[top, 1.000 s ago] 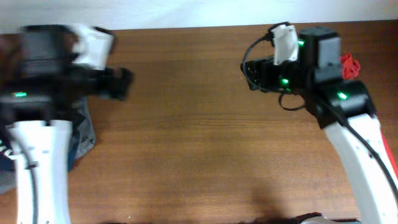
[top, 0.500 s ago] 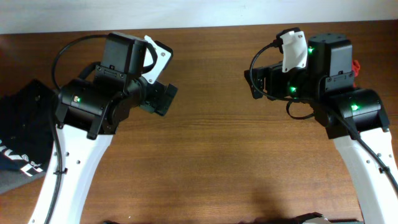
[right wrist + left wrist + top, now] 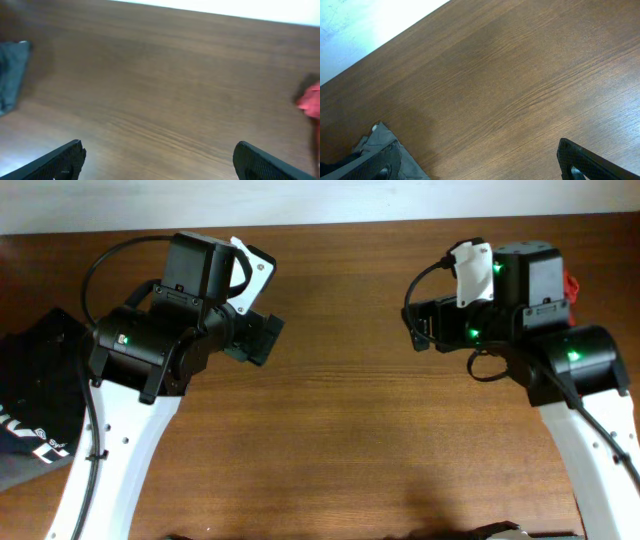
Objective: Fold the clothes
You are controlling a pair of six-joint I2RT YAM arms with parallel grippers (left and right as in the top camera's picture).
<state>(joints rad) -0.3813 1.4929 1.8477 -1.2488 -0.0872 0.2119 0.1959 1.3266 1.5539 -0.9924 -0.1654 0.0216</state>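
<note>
The clothes (image 3: 35, 395) lie in a dark heap at the table's far left edge, black with small white marks near the bottom. A grey-black corner of the clothes (image 3: 372, 146) shows in the left wrist view, and the right wrist view catches the clothes (image 3: 12, 70) at its left edge. My left gripper (image 3: 262, 338) hovers over bare wood to the right of the heap, open with nothing between its fingers (image 3: 582, 162). My right gripper (image 3: 420, 325) hangs over the right half of the table, also open and empty, its fingers (image 3: 60, 161) wide apart.
The brown wooden table (image 3: 340, 430) runs to a white wall at the back. A long red cloth (image 3: 570, 280) sits behind the right arm near the back right, and that red cloth (image 3: 311, 100) also shows at the right wrist view's right edge.
The left arm has swung from over the clothes at the far left toward the middle, uncovering the heap. The right arm has shifted slightly to the right.
</note>
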